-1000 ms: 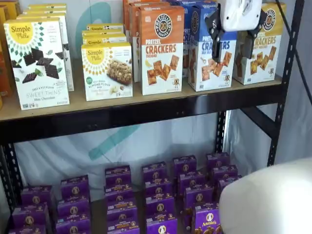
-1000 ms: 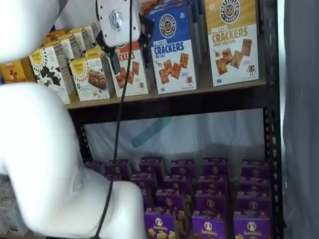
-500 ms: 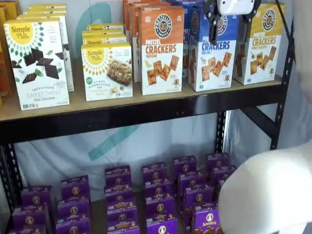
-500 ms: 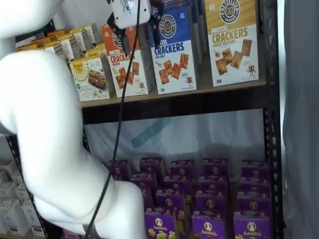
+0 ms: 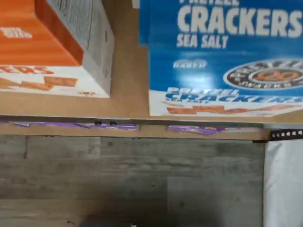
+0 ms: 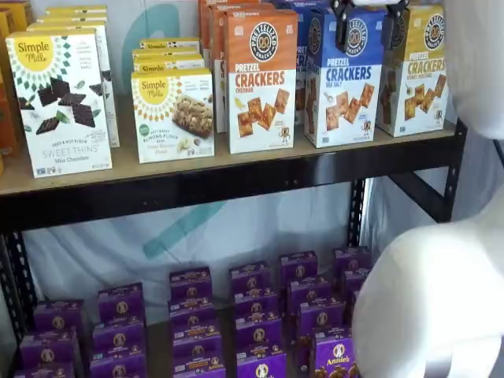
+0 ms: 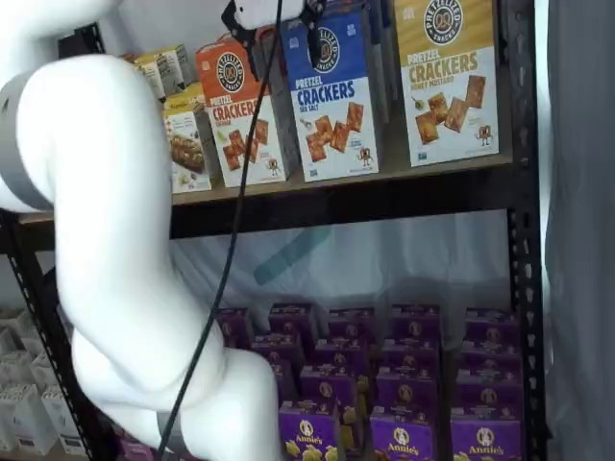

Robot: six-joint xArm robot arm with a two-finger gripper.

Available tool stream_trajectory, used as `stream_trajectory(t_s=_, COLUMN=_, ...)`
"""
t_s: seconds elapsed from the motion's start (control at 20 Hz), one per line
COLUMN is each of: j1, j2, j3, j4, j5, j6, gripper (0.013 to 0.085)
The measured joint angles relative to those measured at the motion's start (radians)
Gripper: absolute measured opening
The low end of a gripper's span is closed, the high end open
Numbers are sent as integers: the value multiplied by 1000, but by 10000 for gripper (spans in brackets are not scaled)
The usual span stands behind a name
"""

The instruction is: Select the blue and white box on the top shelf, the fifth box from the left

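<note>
The blue and white box [image 6: 343,83] stands on the top shelf [image 6: 236,164] between the orange Cheddar box [image 6: 261,79] and a yellow crackers box [image 6: 424,71]. It shows in both shelf views [image 7: 332,96]. My gripper [image 6: 365,24] hangs at the view's top edge, level with the box's upper part. A gap shows between its two black fingers [image 6: 343,30], so it is open and holds nothing. It also shows in a shelf view [image 7: 273,17]. The wrist view looks down on the blue box's top [image 5: 222,47] and the shelf board [image 5: 125,71].
Simple Mills boxes [image 6: 61,102] stand at the shelf's left. Purple boxes [image 6: 252,315] fill the lower level. The white arm [image 7: 106,240] covers the left of a shelf view, and its body [image 6: 441,315] covers a lower right corner. A black upright [image 7: 524,192] stands at the right.
My gripper has risen from in front of the blue box's face to the top of its upper edge. The arm's white body has swung further into both shelf views.
</note>
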Motion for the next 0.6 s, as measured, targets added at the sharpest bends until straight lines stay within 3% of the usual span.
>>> stream_trajectory(t_s=0.6, j1=-16, j2=57, j3=-69, j4=-6, j5=10, j6=-18, gripper=850)
